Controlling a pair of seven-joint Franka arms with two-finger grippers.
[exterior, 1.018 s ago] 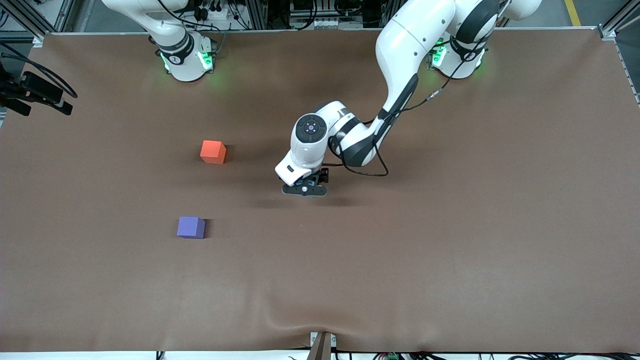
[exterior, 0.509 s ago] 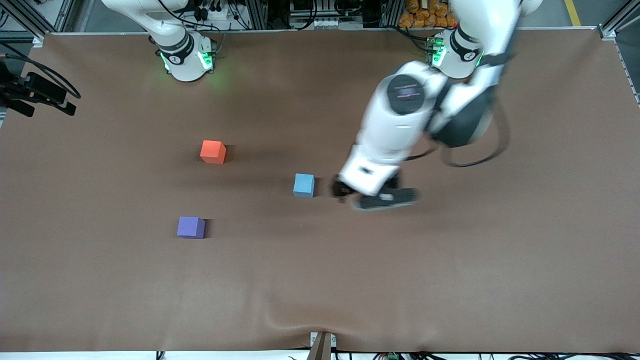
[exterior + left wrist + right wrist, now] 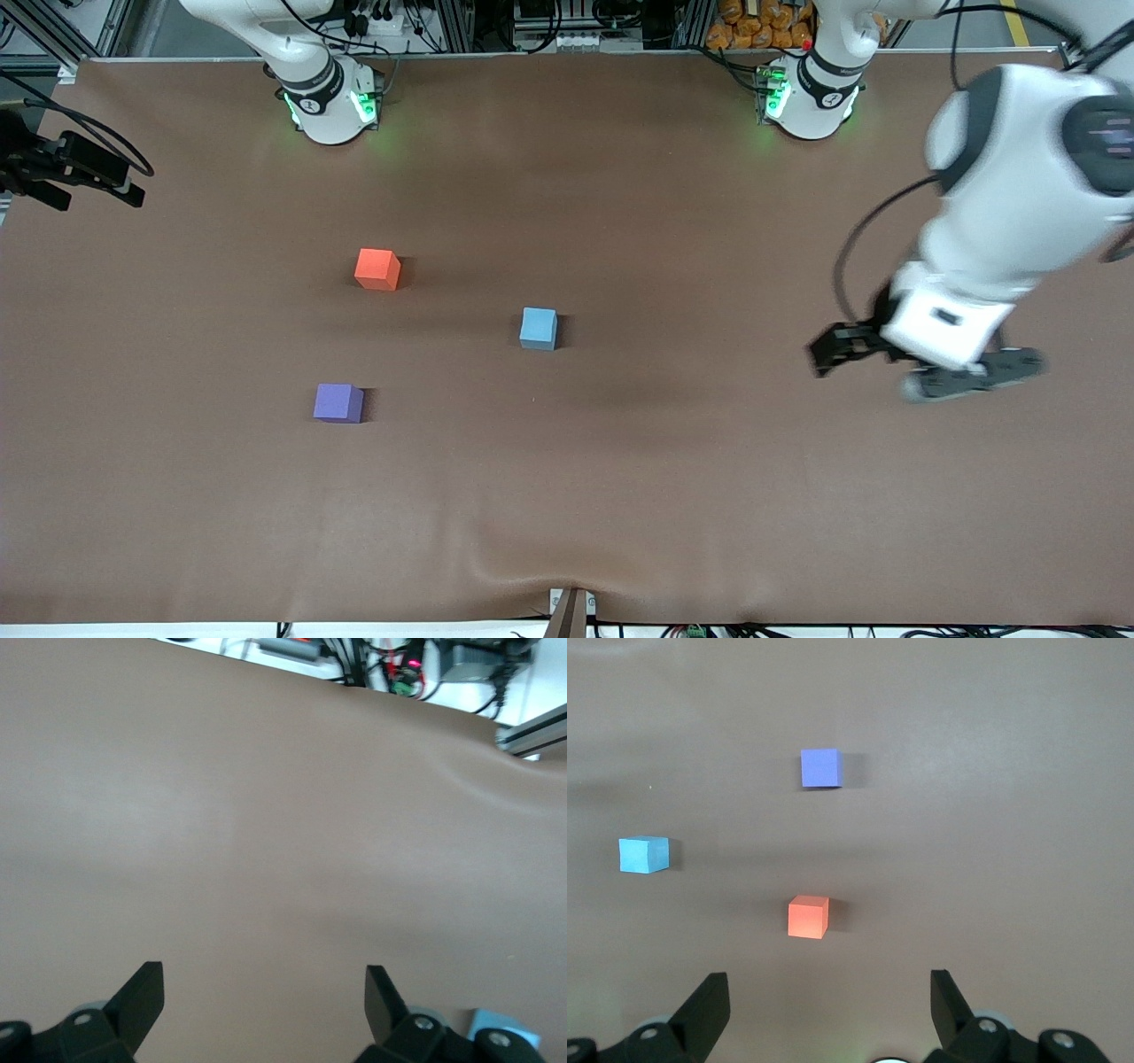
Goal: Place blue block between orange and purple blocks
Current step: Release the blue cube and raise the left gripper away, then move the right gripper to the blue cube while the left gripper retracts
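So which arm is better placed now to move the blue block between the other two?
Probably the right: its open gripper looks down on the blue block; the left gripper is open over bare table.

No readable text — none anywhere.

A robotics lab, probably: aluminium framing (image 3: 53,27), cabling (image 3: 372,18) and a brown-covered table (image 3: 620,496).
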